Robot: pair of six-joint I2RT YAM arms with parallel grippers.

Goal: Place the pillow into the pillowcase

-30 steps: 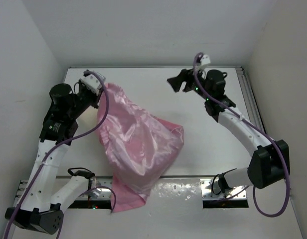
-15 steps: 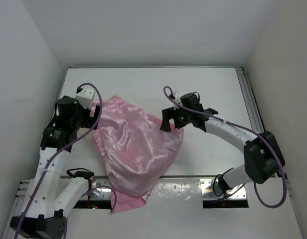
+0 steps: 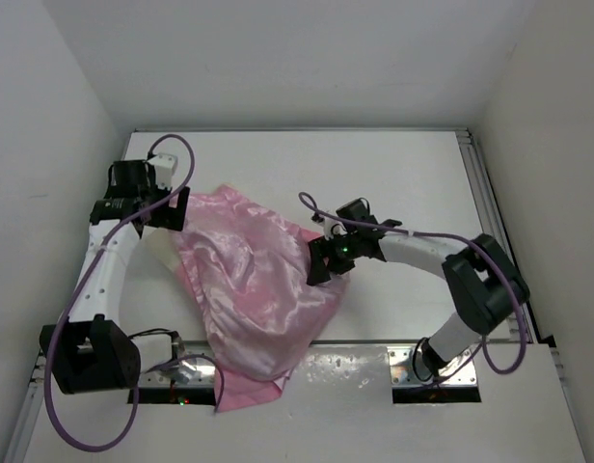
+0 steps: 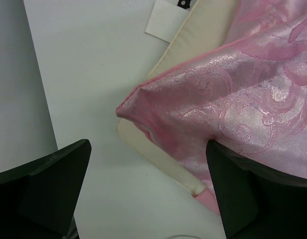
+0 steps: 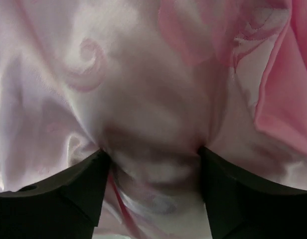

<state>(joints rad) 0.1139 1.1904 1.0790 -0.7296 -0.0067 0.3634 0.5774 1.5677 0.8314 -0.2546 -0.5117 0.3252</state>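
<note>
The pink satin pillowcase (image 3: pixel 249 280) lies crumpled across the middle of the table, bulging over the pillow. Only a cream edge of the pillow (image 4: pixel 208 22) shows, at the case's far left corner, with a white label and a dark tag beside it. My left gripper (image 3: pixel 167 207) hovers open over that corner (image 4: pixel 147 149), one finger on each side of it and gripping nothing. My right gripper (image 3: pixel 321 265) presses into the case's right edge. Its fingers (image 5: pixel 93 174), still well apart, are closing around a raised fold of pink fabric (image 5: pixel 151 154).
A flap of the pillowcase (image 3: pixel 244 391) hangs over the table's near edge onto the metal rail (image 3: pixel 374 362) between the arm bases. White walls close in on the left, back and right. Bare white tabletop (image 3: pixel 403 174) shows behind and to the right of the case.
My left gripper has opened and let go of the case's corner, which sank to the table. My right arm swung down from the far right onto the case's right edge and began closing around a fold.
</note>
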